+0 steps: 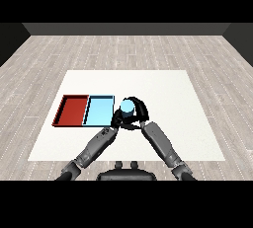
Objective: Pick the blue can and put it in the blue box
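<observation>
The blue can stands upright just right of the light blue tray, outside the tray's right rim. My right hand wraps round the can from the right and behind, fingers curled about it. Whether the can rests on the table or hangs a little above it cannot be told. My left hand sits low and close against the can's left front side, beside the tray's near right corner.
A red tray lies directly left of the light blue one, sharing a side with it. Both trays hold nothing. The white table stretches wide to the right and far side.
</observation>
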You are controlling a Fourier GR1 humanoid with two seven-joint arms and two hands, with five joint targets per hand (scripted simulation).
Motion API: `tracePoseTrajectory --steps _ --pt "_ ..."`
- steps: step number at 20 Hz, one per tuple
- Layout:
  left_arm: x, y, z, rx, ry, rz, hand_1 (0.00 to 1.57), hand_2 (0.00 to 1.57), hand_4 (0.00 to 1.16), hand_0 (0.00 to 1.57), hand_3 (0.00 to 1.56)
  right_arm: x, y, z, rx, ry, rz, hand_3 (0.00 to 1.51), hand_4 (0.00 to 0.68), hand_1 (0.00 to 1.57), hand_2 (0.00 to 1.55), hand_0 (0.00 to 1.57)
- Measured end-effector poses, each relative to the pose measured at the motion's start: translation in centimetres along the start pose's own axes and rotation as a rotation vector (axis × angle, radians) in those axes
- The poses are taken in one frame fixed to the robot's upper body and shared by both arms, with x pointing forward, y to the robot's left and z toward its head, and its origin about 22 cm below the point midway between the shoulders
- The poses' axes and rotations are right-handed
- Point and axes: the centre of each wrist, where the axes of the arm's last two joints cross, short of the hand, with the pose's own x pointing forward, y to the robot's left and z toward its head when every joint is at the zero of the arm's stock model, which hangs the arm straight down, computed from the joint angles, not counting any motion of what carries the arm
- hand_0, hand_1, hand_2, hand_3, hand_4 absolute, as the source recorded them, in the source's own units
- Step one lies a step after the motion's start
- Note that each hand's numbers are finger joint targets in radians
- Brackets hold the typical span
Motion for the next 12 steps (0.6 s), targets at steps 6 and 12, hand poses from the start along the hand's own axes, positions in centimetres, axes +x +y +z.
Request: tracePoseTrajectory --steps 6,12 --pt "0.3 -0.3 -0.5 -0.001 0.0 -0.007 0.0 0.0 0.0 0.0 0.0 -0.1 0.7 -0.1 0.007 0.005 -0.004 1.37 0.525 1.45 1.46 1.45" --pt "0.0 -0.1 -0.8 -0.002 0.006 -0.021 0.0 0.0 0.0 0.0 0.0 -0.1 1.6 -0.5 0.013 -0.002 0.015 1.35 0.515 1.43 1.45 1.43"
